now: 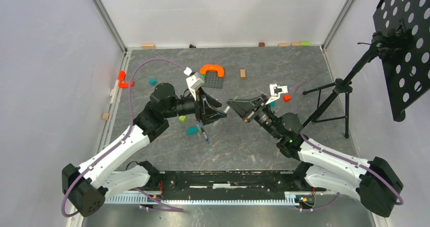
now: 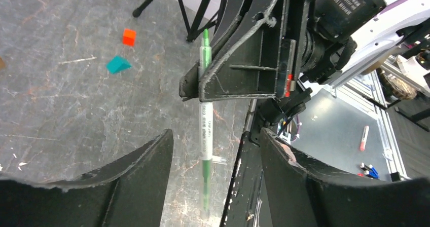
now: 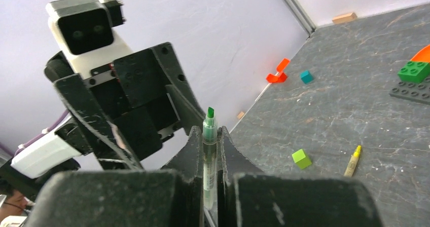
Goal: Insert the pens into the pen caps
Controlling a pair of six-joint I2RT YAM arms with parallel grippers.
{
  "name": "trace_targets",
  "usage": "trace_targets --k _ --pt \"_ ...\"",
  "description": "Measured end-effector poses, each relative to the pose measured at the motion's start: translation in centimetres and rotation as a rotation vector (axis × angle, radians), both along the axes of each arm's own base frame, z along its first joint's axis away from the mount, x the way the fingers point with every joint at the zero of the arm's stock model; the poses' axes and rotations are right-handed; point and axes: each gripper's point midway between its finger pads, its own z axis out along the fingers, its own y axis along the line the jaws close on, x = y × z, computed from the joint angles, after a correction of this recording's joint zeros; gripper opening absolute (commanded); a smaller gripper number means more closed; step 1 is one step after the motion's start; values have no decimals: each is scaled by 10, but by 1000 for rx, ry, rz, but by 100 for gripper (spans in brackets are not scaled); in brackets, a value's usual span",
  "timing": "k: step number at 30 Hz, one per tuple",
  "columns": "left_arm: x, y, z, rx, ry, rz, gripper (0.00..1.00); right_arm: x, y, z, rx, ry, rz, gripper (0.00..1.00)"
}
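Grey marbled tabletop (image 1: 243, 141), white walls round it. Right claw (image 3: 209, 136) clamped on the pale green pen (image 3: 210, 121), which slants with its chisel tip toward the back; other end sticks out past the fingers. Left claw (image 2: 217, 136) faces it, fingers apart, not touching the pen. From the left wrist, the right claw hides part of the barrel. Blue pen (image 1: 205, 134) lies on the tabletop beneath the left claw, upper end hidden. Yellow pen (image 3: 353, 161) lies near a green block (image 3: 301, 158).

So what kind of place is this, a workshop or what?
Probably a robotics lab test cell: two robot arms bolted to a table, plain white walls enclosing it, and a perforated board on a tripod.
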Motion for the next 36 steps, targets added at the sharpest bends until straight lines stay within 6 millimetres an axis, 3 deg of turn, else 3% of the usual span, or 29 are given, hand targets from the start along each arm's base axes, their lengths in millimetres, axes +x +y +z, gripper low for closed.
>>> trace_targets --k 6,11,15,22,24,25,26,27,29,32,36 --pt "4 -9 -20 30 91 -24 60 -2 4 -1 11 6 26 0" --pt "2 -12 -25 35 128 -48 45 -3 4 4 25 -2 30 0" --pt "1 -18 -27 39 157 -82 41 -3 4 4 25 -2 29 0" --pt "-2 -20 -28 43 172 -113 3 -2 4 3 28 3 27 0" --pt "-2 -21 -27 42 172 -116 2 -2 4 4 30 6 27 0" --pt "-3 -20 -27 42 173 -117 2 -2 4 4 32 8 26 2" --pt "-3 -21 -27 42 173 -118 2 -2 3 4 33 8 26 15" --pt "-3 -21 -26 43 174 -120 2 -2 3 4 34 8 27 35" --pt "-4 -20 -26 46 180 -122 2 -3 3 5 36 8 29 52" --pt "-5 -20 -24 56 194 -126 2 -2 4 1 13 4 24 65" --pt "-8 -18 -17 69 199 -136 4 1 -2 -9 -58 5 -18 70"
